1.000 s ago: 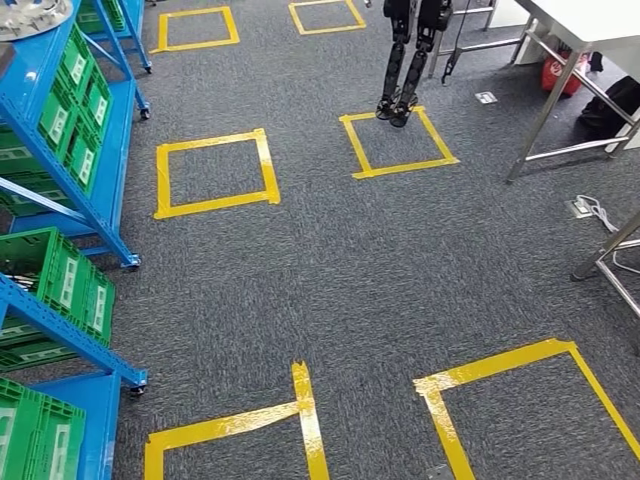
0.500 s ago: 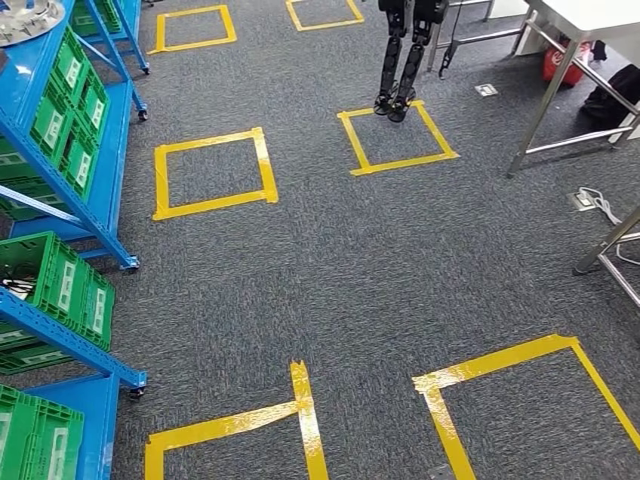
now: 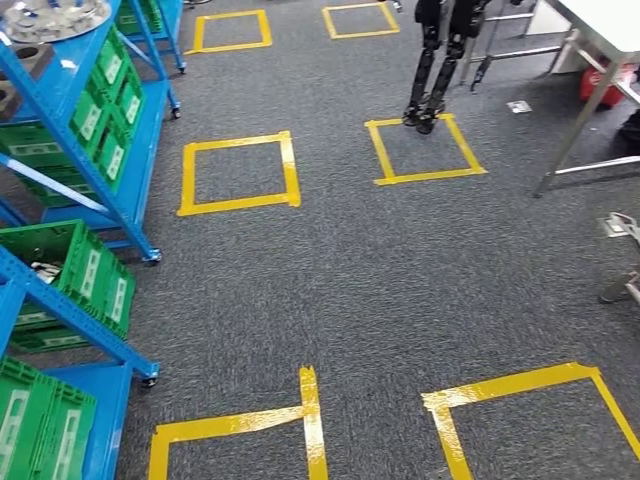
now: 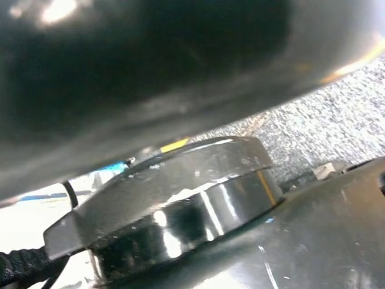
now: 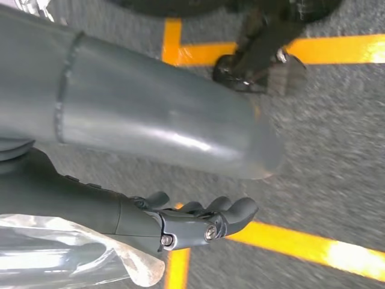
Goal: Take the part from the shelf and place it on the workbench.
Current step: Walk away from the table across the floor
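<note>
The blue shelf (image 3: 72,155) stands along the left of the head view. Silver metal parts (image 3: 53,18) lie on its top level at the far upper left. The white workbench (image 3: 604,25) shows as a corner at the upper right, on steel legs. In the right wrist view my right hand (image 5: 190,220) hangs over the carpet, its dark fingers (image 5: 227,217) stretched out with nothing in them and a thick grey rounded part alongside. The left wrist view is dark and blurred, so I cannot make out how my left hand stands.
Green bins (image 3: 90,265) fill the shelf's lower levels. Yellow tape squares (image 3: 238,175) mark the grey carpet. Another robot's dark legs (image 3: 436,70) stand on a far square. A floor socket with cables (image 3: 623,225) lies at the right edge.
The whole picture has shifted to the right: the camera has turned left toward the shelf, which now takes up more of the view. Nothing on the floor has moved by itself.
</note>
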`<action>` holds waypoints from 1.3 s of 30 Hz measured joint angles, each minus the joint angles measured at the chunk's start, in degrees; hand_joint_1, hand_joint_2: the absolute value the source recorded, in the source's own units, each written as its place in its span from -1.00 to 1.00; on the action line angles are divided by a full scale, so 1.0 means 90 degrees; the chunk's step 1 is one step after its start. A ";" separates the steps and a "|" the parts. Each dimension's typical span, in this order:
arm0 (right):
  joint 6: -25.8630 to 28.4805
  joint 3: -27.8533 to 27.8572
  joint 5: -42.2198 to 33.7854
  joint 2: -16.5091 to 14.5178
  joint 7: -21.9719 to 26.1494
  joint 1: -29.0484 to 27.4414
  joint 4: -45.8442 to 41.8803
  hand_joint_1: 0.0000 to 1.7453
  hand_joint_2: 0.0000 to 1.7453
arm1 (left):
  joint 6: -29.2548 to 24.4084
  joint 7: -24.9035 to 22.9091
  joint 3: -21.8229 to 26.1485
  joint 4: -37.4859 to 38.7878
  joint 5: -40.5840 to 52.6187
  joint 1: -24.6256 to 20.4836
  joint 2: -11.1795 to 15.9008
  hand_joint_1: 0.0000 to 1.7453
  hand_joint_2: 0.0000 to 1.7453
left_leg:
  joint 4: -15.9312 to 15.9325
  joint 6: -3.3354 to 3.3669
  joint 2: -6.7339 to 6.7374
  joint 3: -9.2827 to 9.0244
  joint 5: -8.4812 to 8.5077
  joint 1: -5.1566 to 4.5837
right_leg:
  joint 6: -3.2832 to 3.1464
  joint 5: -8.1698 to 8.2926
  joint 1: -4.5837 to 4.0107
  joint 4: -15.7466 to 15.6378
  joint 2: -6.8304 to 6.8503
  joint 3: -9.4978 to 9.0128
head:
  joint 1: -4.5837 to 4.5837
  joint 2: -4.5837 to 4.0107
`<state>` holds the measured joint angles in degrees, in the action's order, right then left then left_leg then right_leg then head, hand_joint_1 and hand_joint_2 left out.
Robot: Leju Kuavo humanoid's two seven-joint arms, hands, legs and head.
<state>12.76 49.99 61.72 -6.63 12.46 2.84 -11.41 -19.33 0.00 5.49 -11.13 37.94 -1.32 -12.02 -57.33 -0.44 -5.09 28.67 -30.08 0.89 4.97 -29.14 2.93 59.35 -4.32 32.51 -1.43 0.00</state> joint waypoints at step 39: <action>0.0104 -0.0073 0.0288 0.0003 0.0060 -0.0021 0.0007 -1.00 -1.00 | 0.0260 0.0418 0.0513 -0.0002 -0.0634 0.0060 -0.0054 -1.00 -1.00 | -0.1787 -0.0017 0.0455 0.1186 -0.0538 -0.0125 | -0.0468 -0.0217 -0.0175 -0.0054 0.0557 -0.0216 | 0.0187 0.0000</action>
<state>13.70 49.33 64.32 -6.60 13.00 2.65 -11.35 -16.99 3.76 10.10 -11.15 32.23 -0.77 -12.50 -73.41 -0.60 -0.99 39.34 -34.92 -0.24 0.75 -31.09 1.35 58.86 0.70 30.57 0.25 0.00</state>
